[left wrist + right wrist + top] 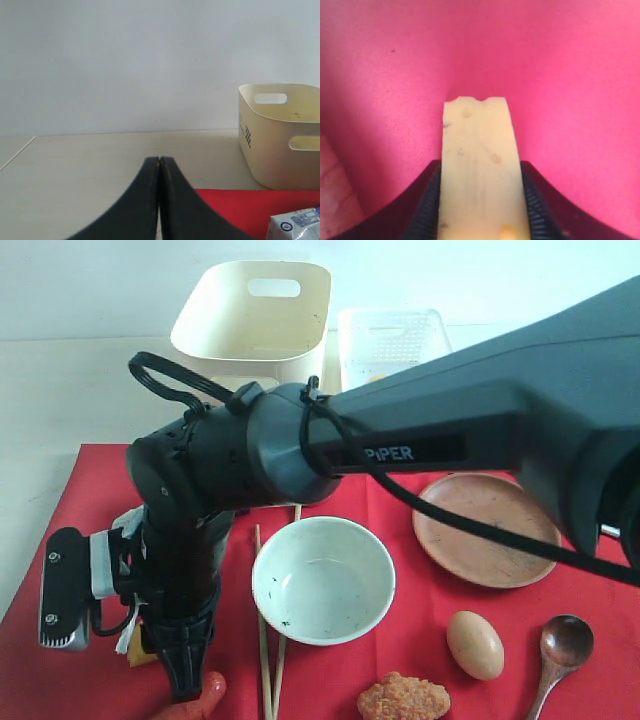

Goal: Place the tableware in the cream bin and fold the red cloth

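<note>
The red cloth (90,500) covers the front part of the table. On it lie the white speckled bowl (323,580), the round brown plate (487,530), the dark wooden spoon (562,645) and the wooden chopsticks (265,640). The cream bin (250,325) stands behind the cloth. My right arm reaches across to the front left, with its gripper (185,685) pointing down. In the right wrist view that gripper (480,167) is shut on a pale yellow flat slice (477,135) with round dimples, just above the cloth (545,75). My left gripper (159,159) is shut and empty, left of the bin (280,145). The steel cup and knife are hidden.
A white lattice basket (390,340) stands right of the cream bin. An egg (474,644) and a fried nugget (403,700) lie at the front right. A sausage (200,695) lies beside the right gripper. A milk carton's corner (295,225) shows on the cloth.
</note>
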Controlling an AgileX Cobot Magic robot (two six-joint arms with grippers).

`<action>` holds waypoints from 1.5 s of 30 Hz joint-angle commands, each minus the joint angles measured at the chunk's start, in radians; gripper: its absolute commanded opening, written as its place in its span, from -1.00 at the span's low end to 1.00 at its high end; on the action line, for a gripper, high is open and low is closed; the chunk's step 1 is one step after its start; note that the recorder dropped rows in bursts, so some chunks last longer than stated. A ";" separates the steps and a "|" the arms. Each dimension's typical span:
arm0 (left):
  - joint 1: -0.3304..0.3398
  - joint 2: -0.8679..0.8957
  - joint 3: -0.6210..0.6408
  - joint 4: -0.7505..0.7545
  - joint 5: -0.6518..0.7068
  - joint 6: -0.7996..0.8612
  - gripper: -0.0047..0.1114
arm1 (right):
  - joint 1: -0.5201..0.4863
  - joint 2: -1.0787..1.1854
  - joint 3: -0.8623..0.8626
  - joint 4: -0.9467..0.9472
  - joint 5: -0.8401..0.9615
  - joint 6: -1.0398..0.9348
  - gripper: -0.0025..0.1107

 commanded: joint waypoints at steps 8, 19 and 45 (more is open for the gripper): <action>0.001 -0.006 0.003 -0.014 0.002 0.001 -0.87 | 0.003 -0.221 -0.006 -0.155 0.023 0.372 -0.96; 0.001 -0.006 0.003 -0.014 0.002 0.001 -0.87 | -0.173 -0.486 -0.004 -0.408 0.077 0.629 -0.96; 0.001 -0.006 0.003 -0.014 0.002 0.001 -0.87 | -0.665 -0.380 0.186 -0.391 -0.383 0.847 -0.96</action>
